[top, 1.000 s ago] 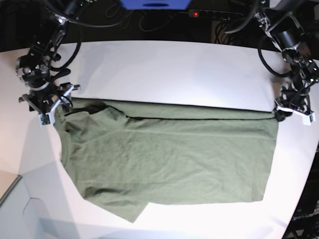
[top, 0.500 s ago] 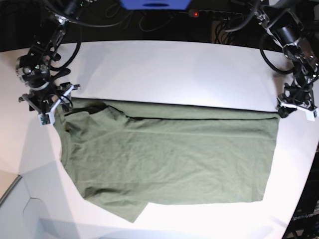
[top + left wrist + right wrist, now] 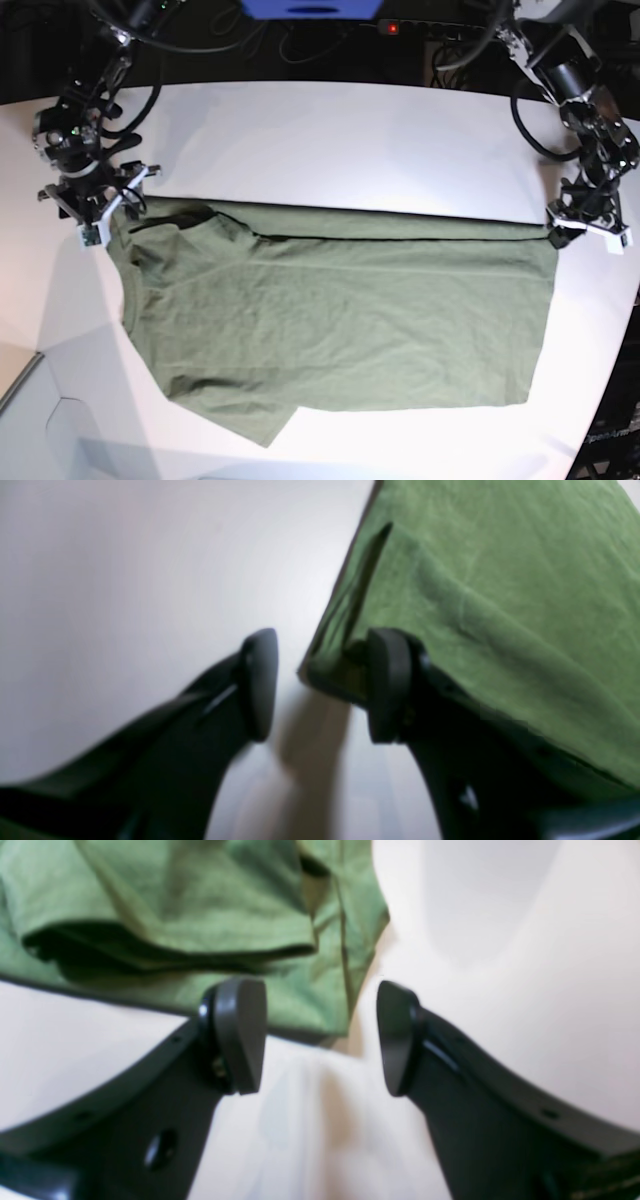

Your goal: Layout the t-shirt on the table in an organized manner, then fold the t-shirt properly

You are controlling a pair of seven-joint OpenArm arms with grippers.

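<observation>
Right end effector (image 3: 95, 212): at the left of the base view, over the shirt's far collar-side corner; fingers spread apart with nothing between them. In its wrist view the sleeve hem lies just past the fingertips, apart from both pads as far as can be told.
T-shirt (image 3: 340, 320): olive-green, flat on the white worktop (image 3: 330, 140), collar toward the left, hem toward the right. The far long side appears turned over onto the body, giving a straight upper edge; one sleeve pokes out at the near left.
Progress: layout looks done and a first lengthwise fold seems made. By my judgement the near side, the loose sleeve and the crosswise folds are left.
Left end effector (image 3: 588, 226): at the right of the base view, at the shirt's far hem corner. Its wrist view shows the fingers parted, the doubled corner standing in the gap, against one pad and clear of the other; not clamped.
</observation>
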